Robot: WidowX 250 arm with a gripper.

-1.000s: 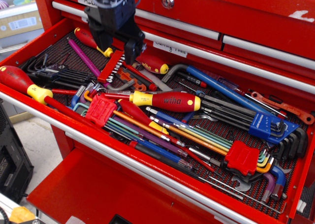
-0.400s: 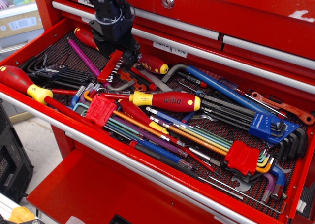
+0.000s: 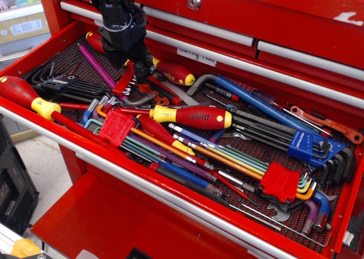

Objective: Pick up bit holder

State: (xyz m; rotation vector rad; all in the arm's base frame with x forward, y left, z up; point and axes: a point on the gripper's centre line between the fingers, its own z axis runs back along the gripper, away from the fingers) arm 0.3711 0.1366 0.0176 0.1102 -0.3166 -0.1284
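The bit holder [image 3: 123, 83] is a small flat red strip with short silver bits. It lies tilted in the back left of the open drawer [image 3: 170, 197], among the tools. My black gripper [image 3: 135, 70] has come down from above onto the strip's upper end, and its fingers [image 3: 142, 72] cover that end. The lower half of the strip shows below the fingers and still rests on the tools. The dark fingers blend together, but they are open, not closed on the strip.
A red-and-yellow screwdriver [image 3: 170, 72] lies just right of the gripper and another one [image 3: 190, 116] in front. A purple rod [image 3: 96, 65] lies to the left. Black hex keys [image 3: 68, 87] and red hex key clips [image 3: 116, 127] [image 3: 280, 182] fill the drawer. The closed upper drawers [image 3: 239, 40] stand behind.
My gripper has moved left and down onto the upper end of the bit holder, and its fingers are still open. The bit holder has not moved.
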